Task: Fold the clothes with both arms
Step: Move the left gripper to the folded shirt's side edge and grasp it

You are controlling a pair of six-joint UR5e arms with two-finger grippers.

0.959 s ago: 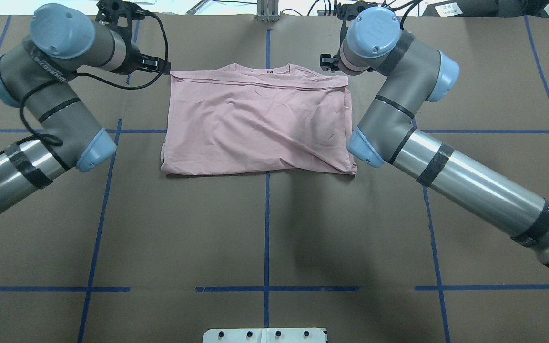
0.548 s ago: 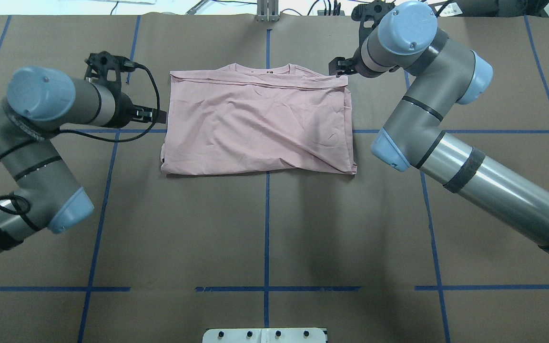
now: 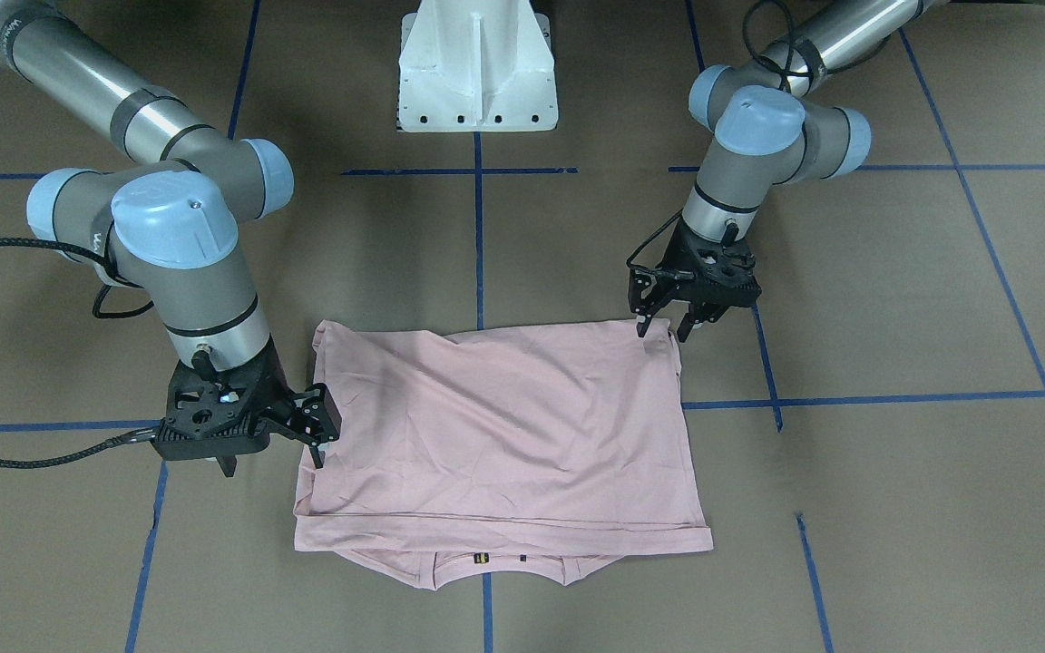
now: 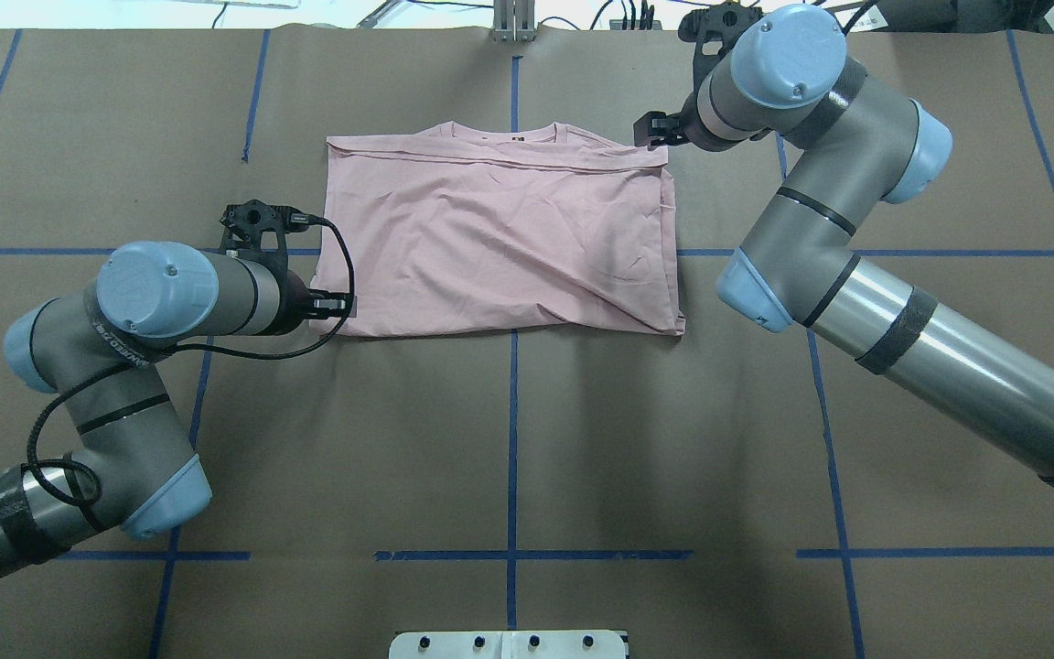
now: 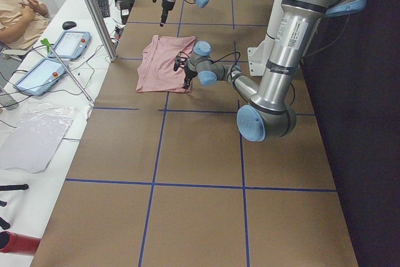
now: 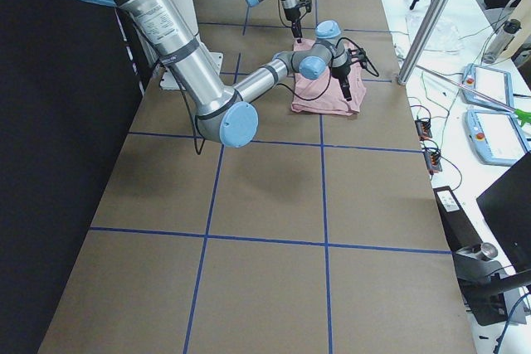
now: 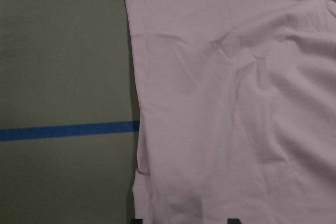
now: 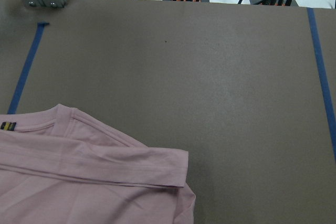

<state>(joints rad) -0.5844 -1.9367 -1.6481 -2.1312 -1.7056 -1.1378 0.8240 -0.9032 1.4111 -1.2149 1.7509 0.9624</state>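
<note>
The pale pink T-shirt (image 4: 490, 238) lies folded into a rectangle on the brown table, collar at the far edge; its print is hidden. It also shows in the front view (image 3: 495, 426). My left gripper (image 4: 339, 307) is open and low at the shirt's near-left corner, its fingertips (image 3: 642, 328) on either side of that corner. The left wrist view shows the shirt's left edge (image 7: 142, 129) between two fingertips. My right gripper (image 4: 650, 131) is open and empty, raised by the far-right corner (image 8: 173, 177); the front view shows it spread wide (image 3: 273, 461).
The white pedestal base (image 3: 477, 73) stands at the robot's side of the table. Blue tape lines (image 4: 511, 439) grid the brown paper. An aluminium post (image 4: 513, 23) and cables sit at the far edge. A side table with tablets (image 5: 56, 54) lies beyond it.
My left gripper has moved from the shirt's far-left corner back along its left edge to the near-left corner. My right arm has shifted slightly right and stays by the far-right corner.
</note>
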